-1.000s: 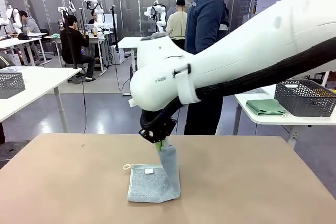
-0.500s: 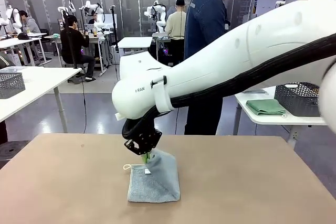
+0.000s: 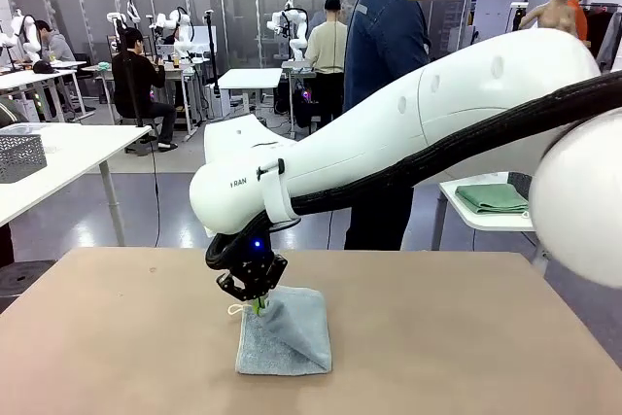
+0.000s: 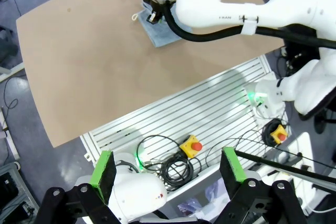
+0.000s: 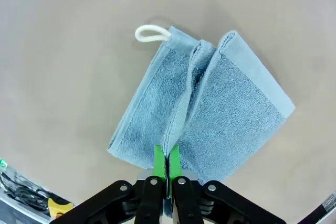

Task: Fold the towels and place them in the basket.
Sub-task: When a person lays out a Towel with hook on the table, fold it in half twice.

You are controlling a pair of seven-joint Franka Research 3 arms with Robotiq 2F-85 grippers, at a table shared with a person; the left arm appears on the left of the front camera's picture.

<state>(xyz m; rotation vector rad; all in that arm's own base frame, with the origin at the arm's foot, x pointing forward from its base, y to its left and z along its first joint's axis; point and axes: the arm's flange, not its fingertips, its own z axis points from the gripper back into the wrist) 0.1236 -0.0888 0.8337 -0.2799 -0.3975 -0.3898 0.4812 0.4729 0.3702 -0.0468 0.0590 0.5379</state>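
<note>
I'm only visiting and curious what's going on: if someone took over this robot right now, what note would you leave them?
Right gripper: shut on an edge of the blue-grey towel, low over the brown table.
Left gripper: open, holding nothing, back over the rig's base.
Blue-grey towel: partly folded on the table, pinched flap slightly raised.
Green towel: folded, on a side table at far right.
Left to do: lay the flap down, release, then put both towels in the basket.

The right arm (image 3: 408, 133) reaches across from the right and bends down low. The right hand (image 3: 255, 300) points down, pinched tight on the towel (image 3: 292, 337). The left hand (image 4: 167, 174) is high up, fingers wide apart
</note>
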